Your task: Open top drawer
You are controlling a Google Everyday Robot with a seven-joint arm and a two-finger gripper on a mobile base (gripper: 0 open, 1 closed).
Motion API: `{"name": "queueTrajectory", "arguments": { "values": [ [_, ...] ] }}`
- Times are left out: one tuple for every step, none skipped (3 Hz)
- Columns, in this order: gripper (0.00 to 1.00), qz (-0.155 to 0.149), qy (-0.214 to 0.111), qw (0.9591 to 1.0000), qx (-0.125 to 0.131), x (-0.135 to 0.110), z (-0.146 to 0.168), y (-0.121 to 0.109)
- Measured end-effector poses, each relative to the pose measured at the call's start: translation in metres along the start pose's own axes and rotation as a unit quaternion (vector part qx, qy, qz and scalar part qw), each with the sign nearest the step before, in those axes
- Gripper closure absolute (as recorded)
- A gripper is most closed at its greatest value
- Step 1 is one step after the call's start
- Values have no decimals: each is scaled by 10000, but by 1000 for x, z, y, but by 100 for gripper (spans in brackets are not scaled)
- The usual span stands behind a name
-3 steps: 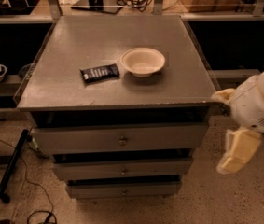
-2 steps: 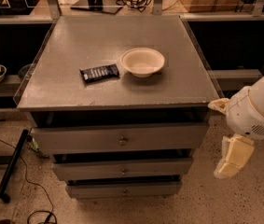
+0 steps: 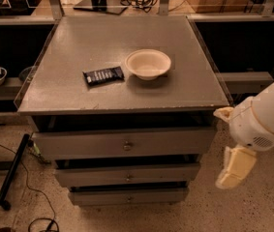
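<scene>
Drifting left and lower over the last second, the gripper (image 3: 234, 170) now hangs off the bench's (image 3: 78, 47) front-right corner, just beside the right end of the top drawer (image 3: 146, 141) and not touching it. Gripper open or closed: open. Reads as approach only. The pull hasn't started, and the knob (image 3: 128, 145) is untouched, well left of the gripper. Drawer sits right under the bench's front edge, face toward the camera, long axis left-right along that edge. Needs more leftward travel.
</scene>
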State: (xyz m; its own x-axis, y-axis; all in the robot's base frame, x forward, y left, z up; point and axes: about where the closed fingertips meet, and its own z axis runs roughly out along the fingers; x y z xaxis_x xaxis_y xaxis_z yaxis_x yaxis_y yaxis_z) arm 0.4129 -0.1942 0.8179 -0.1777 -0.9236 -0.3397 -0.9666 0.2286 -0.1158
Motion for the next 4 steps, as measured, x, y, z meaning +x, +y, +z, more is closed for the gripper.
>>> {"name": "queueTrajectory", "arguments": {
  "values": [
    [0,168,9,9997,175,4,18,-3],
    [0,454,-109,9987,211,9,47,-19],
    [0,467,-115,9986,203,9,48,-20],
    [0,364,-386,9985,161,-1,68,-17]
  ]
}}
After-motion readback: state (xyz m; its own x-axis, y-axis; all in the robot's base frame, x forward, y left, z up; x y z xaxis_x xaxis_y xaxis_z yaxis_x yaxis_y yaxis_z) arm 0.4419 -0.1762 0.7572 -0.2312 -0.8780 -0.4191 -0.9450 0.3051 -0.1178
